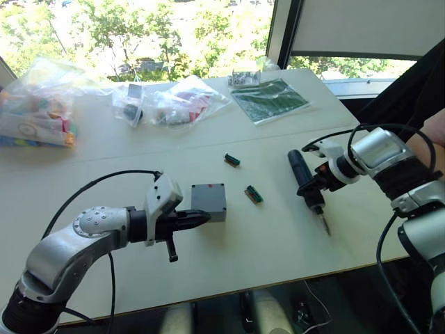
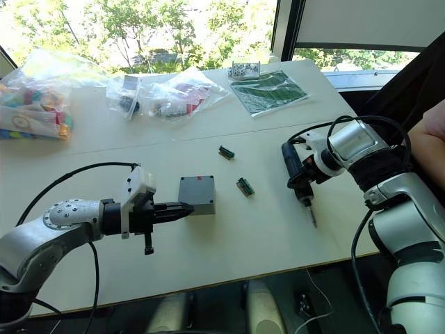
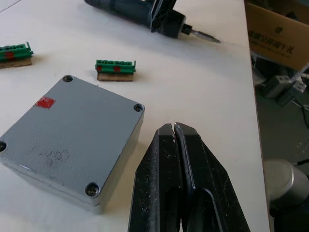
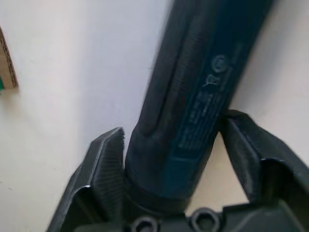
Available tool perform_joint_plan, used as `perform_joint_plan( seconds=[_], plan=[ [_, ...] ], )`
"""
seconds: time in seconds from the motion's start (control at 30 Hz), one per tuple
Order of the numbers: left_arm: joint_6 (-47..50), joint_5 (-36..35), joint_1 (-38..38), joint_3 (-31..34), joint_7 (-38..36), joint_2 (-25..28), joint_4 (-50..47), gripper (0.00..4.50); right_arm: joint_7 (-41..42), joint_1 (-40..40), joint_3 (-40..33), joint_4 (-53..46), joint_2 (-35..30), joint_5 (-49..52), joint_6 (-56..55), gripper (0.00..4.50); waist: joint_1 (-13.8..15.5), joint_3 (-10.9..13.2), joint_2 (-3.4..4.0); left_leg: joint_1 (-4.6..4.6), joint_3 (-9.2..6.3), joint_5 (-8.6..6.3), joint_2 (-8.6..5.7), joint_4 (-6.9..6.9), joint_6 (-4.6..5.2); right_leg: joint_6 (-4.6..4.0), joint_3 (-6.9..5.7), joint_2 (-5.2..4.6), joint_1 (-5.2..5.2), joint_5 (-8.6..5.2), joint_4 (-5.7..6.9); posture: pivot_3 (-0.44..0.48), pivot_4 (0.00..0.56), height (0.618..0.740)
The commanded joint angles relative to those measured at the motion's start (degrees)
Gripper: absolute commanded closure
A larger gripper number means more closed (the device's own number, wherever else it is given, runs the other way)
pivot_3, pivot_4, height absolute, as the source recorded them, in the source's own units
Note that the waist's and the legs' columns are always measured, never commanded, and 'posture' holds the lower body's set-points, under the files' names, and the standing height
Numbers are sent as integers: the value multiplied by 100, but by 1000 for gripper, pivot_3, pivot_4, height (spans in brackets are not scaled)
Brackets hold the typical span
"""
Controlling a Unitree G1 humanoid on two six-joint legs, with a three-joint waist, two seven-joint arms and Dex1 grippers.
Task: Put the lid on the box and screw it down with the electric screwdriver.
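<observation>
The grey box stands mid-table with the lid lying flat on top, a red mark near the middle of one edge and dark holes at the corners. My left gripper is shut and empty, its tips level with the box's near side and just apart from it. The dark electric screwdriver lies on the table to the right, its bit pointing toward the near edge. My right gripper is closing around its barrel, and in the right wrist view the fingers are on both sides of the electric screwdriver.
Two green terminal blocks lie between the box and the screwdriver. Plastic bags of parts and a bagged green board sit along the far side. A person's arm is at the right edge.
</observation>
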Motion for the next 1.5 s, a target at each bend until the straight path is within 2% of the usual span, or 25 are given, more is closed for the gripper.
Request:
perform_joint_plan(
  seconds=[0.03, 0.2, 0.27, 0.33, 0.43, 0.5, 0.57, 0.67, 0.77, 0.87, 0.97, 1.17, 1.5],
  plan=[
    [-12, -98, 20, 264, 29, 84, -132, 4500, 347, 29, 132, 174, 27, -253, -90, 2570, 2, -1, -2, 0, -1, 0, 0, 0, 0, 0, 0, 0, 1, 0, 0, 0, 150, 740],
    [-105, -36, -69, 321, -111, 174, 157, 4500, 12, -318, -686, 722, 240, -404, -459, 2576, 0, -1, -2, -1, 0, 0, 0, 2, -1, -9, 0, -1, 2, 6, -2, 0, 150, 740],
    [-150, -28, -182, 340, -189, 188, 353, 4500, -371, -712, -1337, 1118, 447, -313, -666, 2576, -20, 3, 4, 0, 4, 0, 0, 5, -1, -7, 1, -1, 0, 9, 0, 0, 150, 740],
    [-189, -71, -303, 423, -309, 190, 629, 4500, -622, -994, -2100, 1074, 575, -36, -989, 2576, -23, 12, 20, -6, 5, 1, 0, 3, -1, -5, 3, 0, -9, 15, 1, 0, 150, 740],
    [-167, -106, -567, 472, -484, 188, 1041, 4500, -877, -455, -3865, -583, 866, 1041, -1478, 2576, -17, 19, 30, -10, 4, 1, 0, -10, -1, -2, 8, 6, -22, 29, 6, 0, 150, 740],
    [-208, 47, -677, 367, -599, 268, 1217, 4500, -1187, 273, -4829, -2025, 1438, 1720, -2021, 2576, 0, 15, 25, -16, 0, 0, 12, -13, 0, 11, 14, 23, -28, 32, 5, 0, 150, 740],
    [-250, 182, -829, 241, -661, 268, 1383, 4500, -1609, 859, -5302, -3229, 2057, 2302, -1952, 2576, 9, 11, 19, -14, -6, -10, 36, -10, 17, 10, 18, 53, -23, 32, -1, 0, 150, 740],
    [-251, 230, -1018, 180, -713, 202, 1550, 4500, -2069, 1442, -5169, -4274, 2569, 2448, -2055, 2576, 63, 12, 21, -14, -15, -16, 38, -15, 27, 5, 14, 55, -22, 28, 2, 0, 150, 740],
    [-209, 318, -1249, -13, -777, 135, 1643, 4500, -2537, 2019, -4877, -4863, 3240, 2502, -2325, 2576, 83, 13, 22, -19, -9, -10, 32, -3, 17, 4, 28, 53, -17, 29, -6, 0, 150, 740],
    [-322, 584, -1391, -335, -789, 50, 1675, 4500, -2624, 2487, -4227, -4886, 3566, 2010, -2935, 2576, 57, 12, 21, -12, -1, -3, 29, 0, 4, -7, 68, 73, -11, 21, -8, 0, 150, 740],
    [-329, 687, -1446, -433, -767, -39, 1639, 4500, -2936, 2537, -4174, -4644, 3884, 1927, -3242, 2576, 8, 12, 21, 1, -6, -1, 32, 0, 2, -2, 78, 86, -2, 18, -2, 0, 150, 740],
    [-438, 1019, -1339, -646, -695, -148, 1625, 4500, -3142, 2632, -3881, -4408, 4107, 1659, -3759, 2576, 7, 12, 21, -6, -12, -1, 33, -5, 1, 3, 78, 90, -10, 40, 4, 0, 150, 740],
    [-430, 1167, -1177, -684, -699, -251, 1607, 4500, -3035, 2856, -3550, -4153, 3976, 1284, -4249, 2576, 14, 12, 20, -5, -11, -1, 32, -4, 1, -14, 80, 89, -9, 25, 4, 0, 150, 740]
  ],
)
